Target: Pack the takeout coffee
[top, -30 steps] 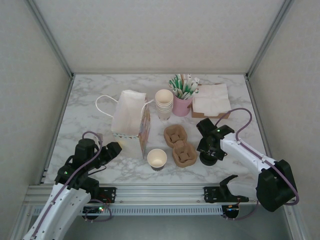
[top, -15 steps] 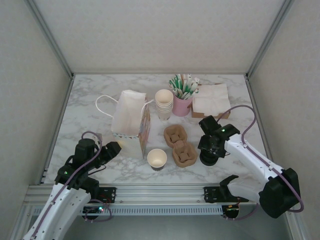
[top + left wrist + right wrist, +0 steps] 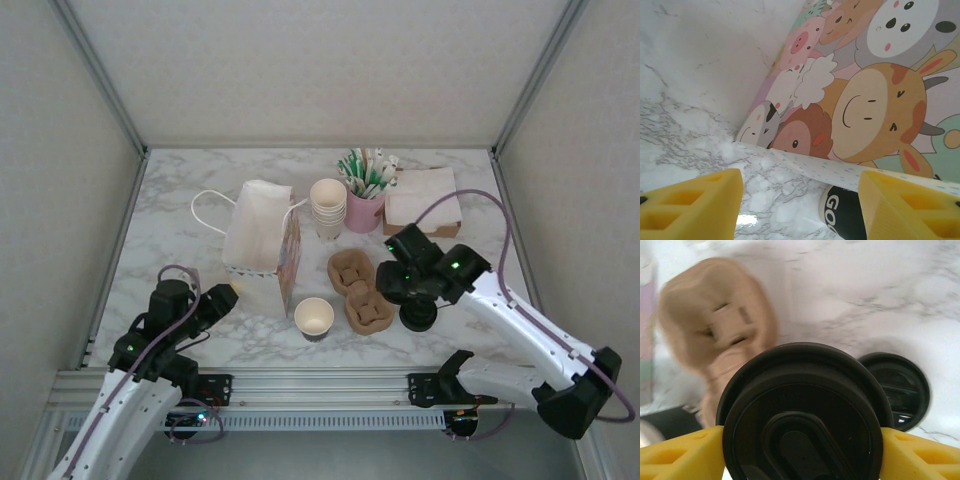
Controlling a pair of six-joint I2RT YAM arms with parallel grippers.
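Note:
The takeout coffee cup (image 3: 314,318) stands at the table's front, black outside, cream inside, its top uncovered. In the left wrist view its black side (image 3: 842,212) peeks from under the cartoon-animal paper bag (image 3: 865,100). A round black lid (image 3: 802,415) is gripped by its rim between the yellow fingers of my right gripper (image 3: 802,440). That gripper (image 3: 388,284) hovers over the right edge of the brown pulp carriers (image 3: 360,292). My left gripper (image 3: 225,298) is open beside the bag (image 3: 262,240), nothing between its fingers (image 3: 695,205).
A squat black lid stack (image 3: 418,316) sits just right of the carriers. At the back stand stacked cream cups (image 3: 328,207), a pink cup of straws (image 3: 364,196) and a napkin box (image 3: 422,210). The bag's handle (image 3: 208,210) lies to its left.
My right arm has swung left from above the lid stack, carrying the lid over the carriers' right edge. The left arm has stayed put.

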